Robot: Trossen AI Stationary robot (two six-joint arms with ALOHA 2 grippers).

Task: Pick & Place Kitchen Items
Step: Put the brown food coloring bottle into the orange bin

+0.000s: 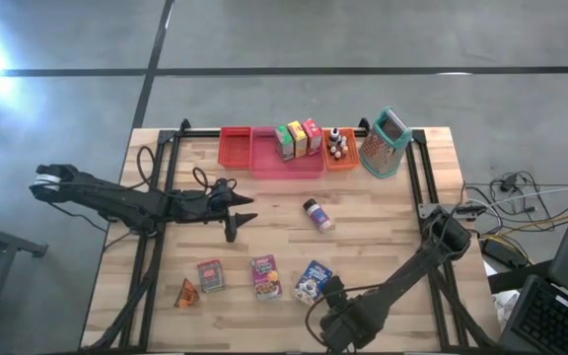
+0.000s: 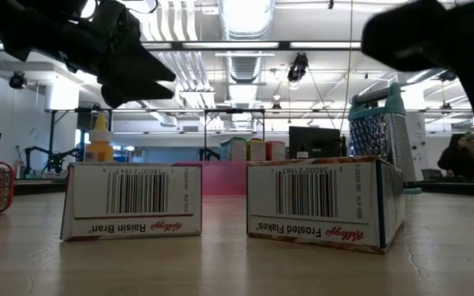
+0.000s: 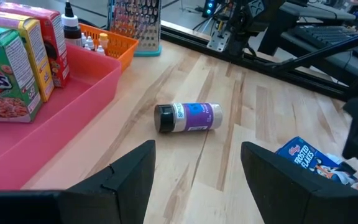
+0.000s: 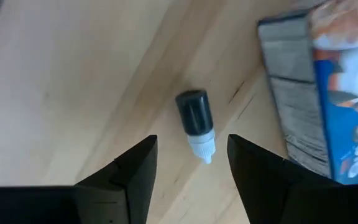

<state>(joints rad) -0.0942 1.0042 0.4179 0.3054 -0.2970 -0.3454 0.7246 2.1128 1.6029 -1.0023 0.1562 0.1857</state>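
A small bottle with a dark cap and white tip lies on its side on the wood, next to the blue Frosted Flakes box. My right gripper hangs open over it, pointing down, one finger on each side, apart from it. An orange wedge, a red box, a purple Raisin Bran box and the blue box lie along the near edge. A dark-lidded jar lies on its side mid-table. My left gripper waits open, left of the jar.
At the far edge stand a red tray, a pink tray holding three upright boxes, an orange tray with small bottles, and a teal grater. Black frame rails run along both table sides.
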